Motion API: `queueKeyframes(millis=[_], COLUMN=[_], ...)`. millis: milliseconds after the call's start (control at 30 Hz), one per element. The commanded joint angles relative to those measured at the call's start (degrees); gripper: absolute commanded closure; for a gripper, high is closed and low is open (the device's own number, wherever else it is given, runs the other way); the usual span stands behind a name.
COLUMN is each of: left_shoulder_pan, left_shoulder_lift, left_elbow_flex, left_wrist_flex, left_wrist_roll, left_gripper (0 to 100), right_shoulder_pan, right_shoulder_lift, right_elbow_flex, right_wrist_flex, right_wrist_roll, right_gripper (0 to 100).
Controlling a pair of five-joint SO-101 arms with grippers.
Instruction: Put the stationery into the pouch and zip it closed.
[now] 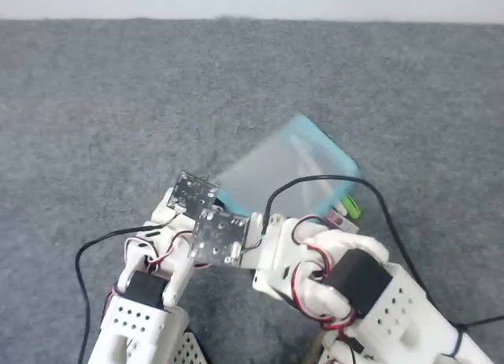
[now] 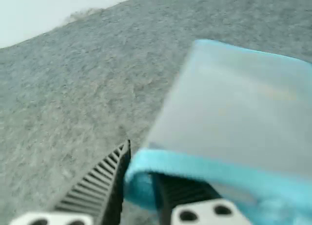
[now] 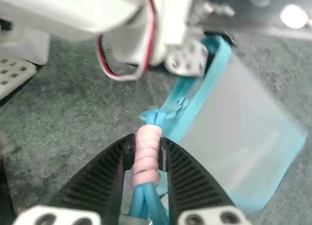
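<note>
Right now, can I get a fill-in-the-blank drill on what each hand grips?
The right hand is shut on a ___ bead on the blue cord zip pull.
The left hand pinches the ___ fabric rim of the translucent plastic pouch.
The table is covered in ___ felt-like cloth.
Missing: pink; blue; grey.

The pouch (image 1: 287,167), frosted clear with light-blue trim, sits tilted, its blue edge pinched in the left claw (image 2: 141,172). Its blue zip cord (image 3: 146,159), threaded through a pink bead, is clamped in the right claw (image 3: 146,141). A green stationery piece (image 1: 352,207) shows at the pouch corner farthest from the left claw.
</note>
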Motion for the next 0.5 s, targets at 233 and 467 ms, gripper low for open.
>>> queueKeyframes(millis=[233, 467], left_shoulder_pan=[-14.8, -15.0], left_shoulder_lift=[-0.5, -0.5], left_elbow_flex=[-4.1, -3.8], left_wrist_flex=[-4.4, -4.2], left_wrist_roll=[6.0, 5.9], left_gripper=[99, 99], right_shoulder_pan=[16.7, 28.1], right_shoulder_lift=[-1.7, 4.8], right_elbow_flex=[-1.0, -1.0], right_wrist_flex=[-1.1, -1.9], right_wrist_roll=[3.3, 0.4], right_gripper=[99.3, 99.3])
